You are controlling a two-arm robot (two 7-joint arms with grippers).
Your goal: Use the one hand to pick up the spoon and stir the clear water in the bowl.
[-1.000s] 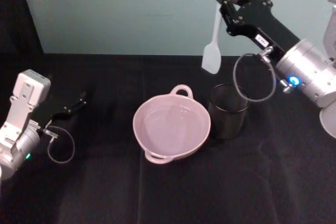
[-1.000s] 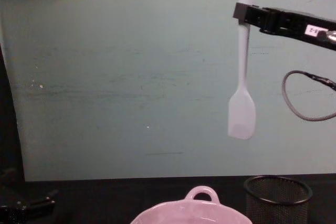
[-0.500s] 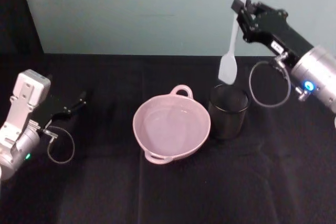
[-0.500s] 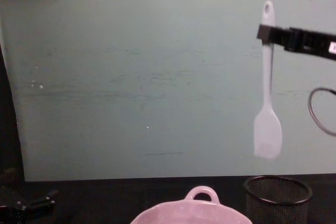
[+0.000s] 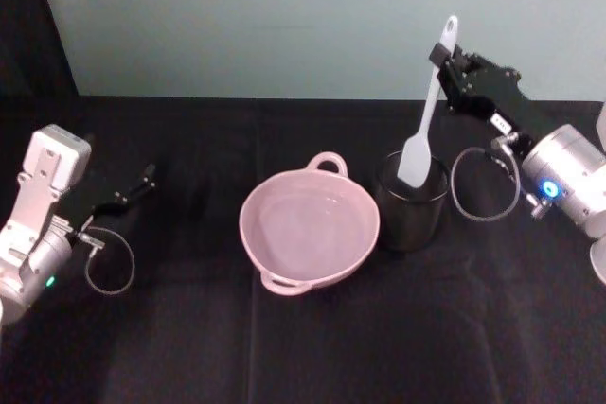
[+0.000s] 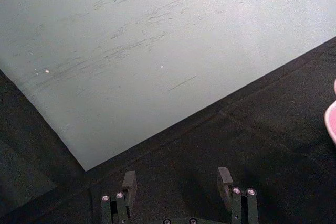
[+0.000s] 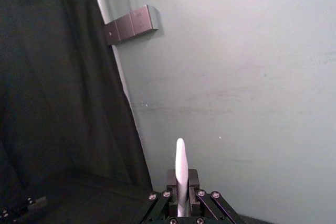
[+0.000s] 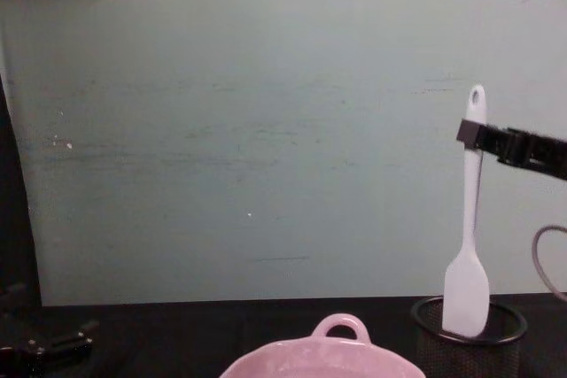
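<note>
My right gripper (image 5: pixel 441 52) is shut on the upper handle of the white spoon (image 5: pixel 423 130), just below the hole at its end. The spoon (image 8: pixel 467 245) hangs upright with its blade at the mouth of the black wire-mesh cup (image 5: pixel 409 219). In the right wrist view the spoon (image 7: pixel 180 174) stands edge-on between the jaws of my right gripper (image 7: pixel 179 181). The pink bowl (image 5: pixel 244 226) sits left of the cup, and the clear water (image 5: pixel 308 224) in it lies still. My left gripper (image 5: pixel 144 180) rests open on the cloth at the far left.
A black cloth covers the table (image 5: pixel 312 347). A pale green wall (image 8: pixel 266 130) stands close behind the bowl (image 8: pixel 341 323) and the mesh cup (image 8: pixel 427 343). Cable loops hang under both wrists.
My right gripper has carried the spoon down and to the right, from high above the bowl's far rim to the mesh cup. The left arm has stayed where it was.
</note>
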